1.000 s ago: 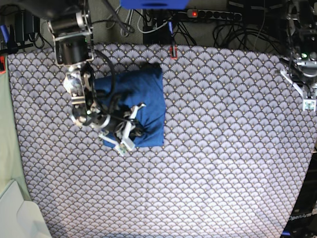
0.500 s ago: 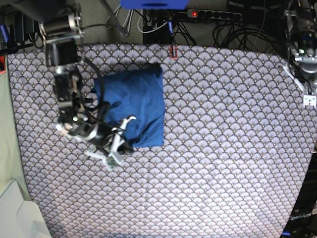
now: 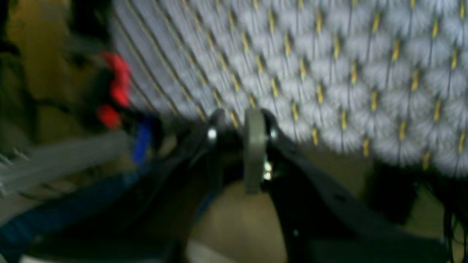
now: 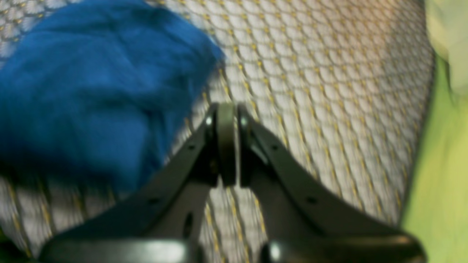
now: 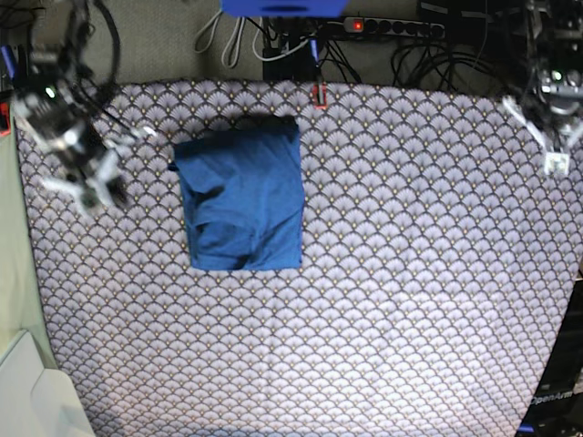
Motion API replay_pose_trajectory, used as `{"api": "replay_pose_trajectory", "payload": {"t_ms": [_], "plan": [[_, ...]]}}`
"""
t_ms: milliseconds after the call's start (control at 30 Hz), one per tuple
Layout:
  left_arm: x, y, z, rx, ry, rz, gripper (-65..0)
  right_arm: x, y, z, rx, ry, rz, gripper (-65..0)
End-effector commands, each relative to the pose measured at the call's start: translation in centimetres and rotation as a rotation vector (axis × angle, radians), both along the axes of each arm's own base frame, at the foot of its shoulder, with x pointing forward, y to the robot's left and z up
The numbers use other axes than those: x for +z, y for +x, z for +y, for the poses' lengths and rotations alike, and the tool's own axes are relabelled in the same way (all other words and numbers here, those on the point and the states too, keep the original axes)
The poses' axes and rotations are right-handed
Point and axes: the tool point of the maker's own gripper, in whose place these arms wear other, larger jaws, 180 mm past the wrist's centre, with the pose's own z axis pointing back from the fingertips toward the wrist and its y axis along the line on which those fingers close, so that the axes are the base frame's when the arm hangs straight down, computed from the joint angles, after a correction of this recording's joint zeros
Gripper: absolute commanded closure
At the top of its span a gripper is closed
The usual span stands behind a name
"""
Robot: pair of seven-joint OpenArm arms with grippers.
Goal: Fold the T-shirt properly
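The T-shirt lies folded into a compact blue rectangle on the scallop-patterned tablecloth, left of centre. My right gripper hovers near the table's left edge, well clear of the shirt, and holds nothing. In the right wrist view its fingers are pressed together, with the T-shirt to their upper left. My left gripper hangs at the table's far right corner, away from the shirt. The blurred left wrist view shows the left gripper with a narrow dark gap between its fingers and nothing in it.
A power strip and cables run behind the table's far edge, beside a small red clamp. A pale green surface borders the left side, with a white object at the bottom left corner.
My right arm has moved away from the shirt's lower left corner and pulled up and left to the table's edge. The shirt now lies uncovered. The left gripper shifted slightly.
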Motion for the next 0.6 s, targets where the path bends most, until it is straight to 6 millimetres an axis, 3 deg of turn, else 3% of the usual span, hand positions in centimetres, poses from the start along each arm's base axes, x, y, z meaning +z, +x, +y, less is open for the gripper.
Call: {"api": "replay_pose_trajectory", "payload": {"t_ms": [0, 67, 167, 367, 567], "plan": [[0.8, 0.5, 0.1, -0.022, 0.010, -0.041, -6.2, 1.2, -0.3, -1.5, -0.035, -0.015, -0.037, 0.0], [0.0, -0.7, -0.6, -0.024, -0.021, -0.040, 0.0, 0.5, -2.8, -4.6, -0.116, -0.051, 0.006, 0.0], [-0.9, -2.7, -0.9, 0.007, -0.044, -0.038, -0.4, -0.4, -6.5, -8.3, -0.214, -0.099, 0.080, 0.0], [-2.9, -6.7, -2.4, 0.058, -0.098, -0.012, 0.0, -2.0, -13.3, -11.8, -0.342, -0.137, 0.206, 0.0], [-4.8, -10.8, -4.6, 0.057, -0.150, 0.037, 0.0, -6.9, -19.1, -14.3, -0.468, -0.054, 0.343, 0.0]]}}
